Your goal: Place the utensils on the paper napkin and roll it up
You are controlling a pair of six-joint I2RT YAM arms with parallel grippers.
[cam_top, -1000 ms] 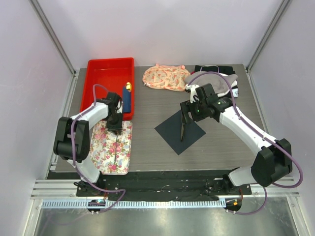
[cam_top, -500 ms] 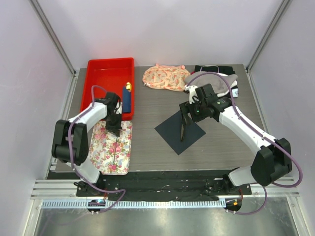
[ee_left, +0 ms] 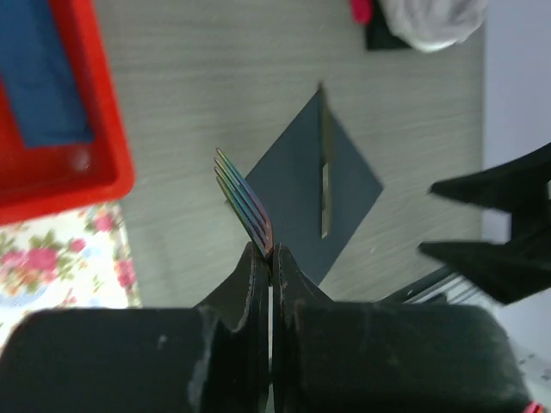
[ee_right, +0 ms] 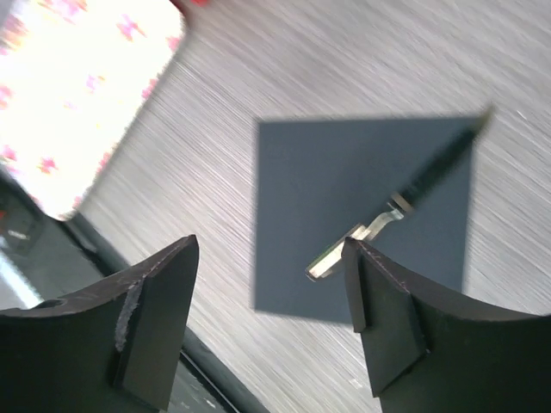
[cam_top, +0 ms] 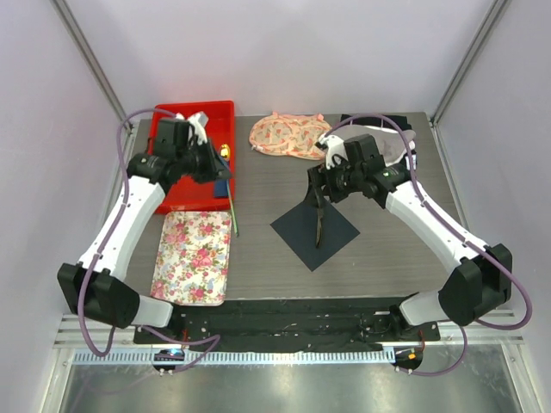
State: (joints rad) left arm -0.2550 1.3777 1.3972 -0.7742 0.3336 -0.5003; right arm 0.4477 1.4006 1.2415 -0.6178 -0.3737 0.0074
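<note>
— Starting with the left gripper [ee_left: 269, 254]: clamped tight on the neck of the fork [ee_left: 245, 200], with the tines sticking out past the fingertips.

— Agreed. Carrying it in mid-air, too, well to the left of the paper napkin [cam_top: 301, 237] and touching nothing else.

— And the right gripper [ee_right: 269, 258]?

— Spread wide, gripping nothing. Hovering over the napkin's far corner, seen from above.

— Touching the knife [ee_right: 405, 202]?

— Hard to tell from overhead; looks clear of it in the wrist view. Lying flat on the napkin, running from that far corner toward the middle, dark handle outermost.

— Compared with a second ago?

— Big change on the left. Back then, lowered onto the floral tray [cam_top: 194, 258], left of the napkin, right at the fork. Now lifted, swung up and away from the tray, and taking the fork along.

— On the right?

— Barely shifted, a touch farther from the napkin. Same spot and same angle for the knife and the napkin.

— Any lettering to report?

— Too small to read at this size.
</note>
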